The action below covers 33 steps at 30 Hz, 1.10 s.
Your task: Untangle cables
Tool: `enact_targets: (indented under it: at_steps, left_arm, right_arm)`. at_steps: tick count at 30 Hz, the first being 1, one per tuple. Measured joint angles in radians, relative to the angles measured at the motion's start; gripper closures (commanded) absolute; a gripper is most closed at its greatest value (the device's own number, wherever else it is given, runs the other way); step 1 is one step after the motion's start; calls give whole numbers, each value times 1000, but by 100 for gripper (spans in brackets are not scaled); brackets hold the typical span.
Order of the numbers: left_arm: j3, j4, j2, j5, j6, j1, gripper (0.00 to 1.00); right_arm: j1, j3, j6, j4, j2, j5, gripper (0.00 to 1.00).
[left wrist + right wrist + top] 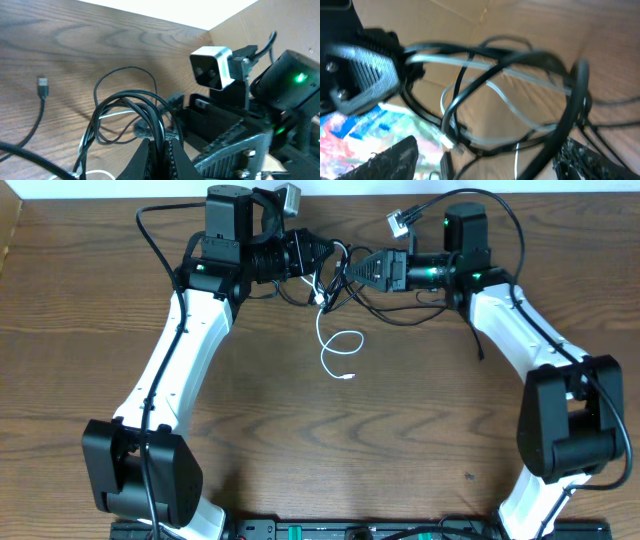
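**STEP IN HAND (judged):** Separating pull at the knot, near centre of far edge of table (300,465). Early stage; cords not yet apart.

**END EFFECTORS**
- Left end effector (159,150): clamped fully shut on several strands of black cable (125,94), bundle held up off table.
- Right end effector (490,157): spread wide, nothing gripped. Gap crossed by loops of black cable and white cable (345,340). View blurred, so contact w/ fingers not determinable.

**CABLE POSN**
- Knot: suspended between the two end effectors.
- White cable: dropping from knot toward table centre, one small loop flat on surface, free end just below it.
- Black cable: trailing from knot toward right arm along far edge.
- USB plug (43,86): on thin black lead, flat on table, well apart from knot.

**NEXT MOVE (judged):** Pick one white strand inside knot w/ right end effector, close on it, draw toward right edge against left grip. Needs a precise pick. Closely overlapping strands, so risk of catching black and white together.

**OBSTRUCTIONS**
- Right arm's wrist camera (212,67): just beside bundle, little clearance.
- Thick arm cord (505,225): arcing over right arm near far edge. Avoid snagging or mistaking for black cable.
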Motion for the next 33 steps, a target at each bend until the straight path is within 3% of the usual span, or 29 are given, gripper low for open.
enact_targets:
  at_steps: [4,8,12,15,23,33]
  left_arm:
    - [0,0,0,2,-31,0,92]
    - [0,2,0,1,-59,0,92]
    - [0,3,0,-7,-69,9,93]
    - [0,3,0,-6,-81,8,92]
    - [0,3,0,2,-91,5,92]
    - [0,-24,0,-7,-82,5,92]
  right_arm:
    - [29,0,84,146,29,4,20]
    - [72,0,167,248,38,30,32]
    - [109,0,238,262,38,77,53]
    - [121,0,275,290,38,101,61]
    - [102,0,316,298,38,130,99]
    - [79,0,252,252,38,112,99]
